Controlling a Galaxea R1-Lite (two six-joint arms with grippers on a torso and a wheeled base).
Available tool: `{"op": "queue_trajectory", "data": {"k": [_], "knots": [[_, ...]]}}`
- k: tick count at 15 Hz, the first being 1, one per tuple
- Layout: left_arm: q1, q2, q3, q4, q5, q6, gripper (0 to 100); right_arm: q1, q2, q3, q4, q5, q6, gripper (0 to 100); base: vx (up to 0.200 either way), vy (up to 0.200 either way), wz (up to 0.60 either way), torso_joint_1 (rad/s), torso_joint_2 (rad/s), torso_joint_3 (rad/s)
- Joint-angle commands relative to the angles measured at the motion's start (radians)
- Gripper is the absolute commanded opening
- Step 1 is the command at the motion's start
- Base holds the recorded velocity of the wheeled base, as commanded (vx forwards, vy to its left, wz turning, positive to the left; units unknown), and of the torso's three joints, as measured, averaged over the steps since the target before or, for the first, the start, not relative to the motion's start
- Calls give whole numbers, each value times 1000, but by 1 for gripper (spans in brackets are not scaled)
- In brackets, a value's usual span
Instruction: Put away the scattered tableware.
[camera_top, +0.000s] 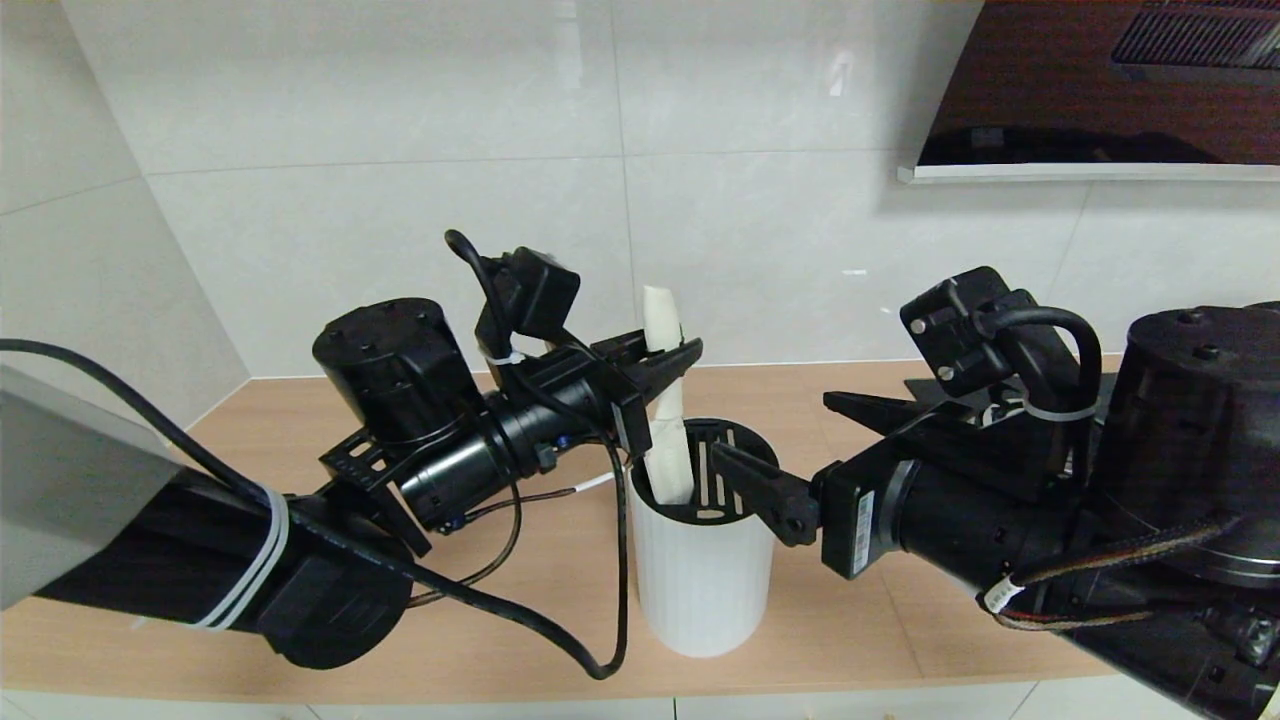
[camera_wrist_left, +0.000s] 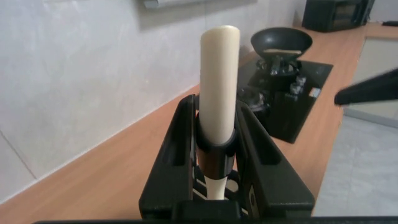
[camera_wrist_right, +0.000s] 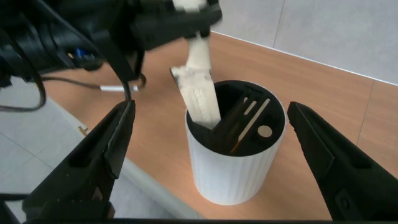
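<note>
A white ribbed utensil holder (camera_top: 700, 575) with a black slotted top stands on the wooden counter (camera_top: 860, 610) near its front edge. My left gripper (camera_top: 665, 365) is shut on the cream handle of a utensil (camera_top: 662, 320), held upright above the holder. The utensil's wide lower end (camera_wrist_right: 200, 93) dips into the holder (camera_wrist_right: 233, 168). From the left wrist view the handle (camera_wrist_left: 219, 74) rises between the gripper (camera_wrist_left: 217, 134) fingers. My right gripper (camera_top: 780, 428) is open just right of the holder; its fingers (camera_wrist_right: 118, 137) spread wide on either side of it. No other utensils stand inside.
A black cooktop (camera_wrist_left: 289, 93) with a frying pan (camera_wrist_left: 281, 40) sits on the counter to the right. A range hood (camera_top: 1100, 90) hangs above it. The tiled wall (camera_top: 400, 150) is close behind. A thin cable from my left arm runs left of the holder.
</note>
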Motion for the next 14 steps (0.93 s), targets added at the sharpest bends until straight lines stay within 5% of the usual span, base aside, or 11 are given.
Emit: {"op": "queue_trajectory", "data": {"k": [1, 7, 8, 14], "knots": [[-2, 26, 0, -7, 0, 0, 0, 0, 2, 0, 0, 0, 0, 100, 0, 0, 0, 0, 0, 0], [-9, 41, 5, -8, 6, 1, 0, 0, 2, 0, 0, 0, 0, 100, 0, 0, 0, 0, 0, 0], [-11, 39, 8, -8, 12, 0, 100, 0, 2, 0, 0, 0, 0, 100, 0, 0, 0, 0, 0, 0], [-22, 39, 2, -47, 37, -3, 100, 0, 1, 0, 0, 0, 0, 100, 0, 0, 0, 0, 0, 0]]}}
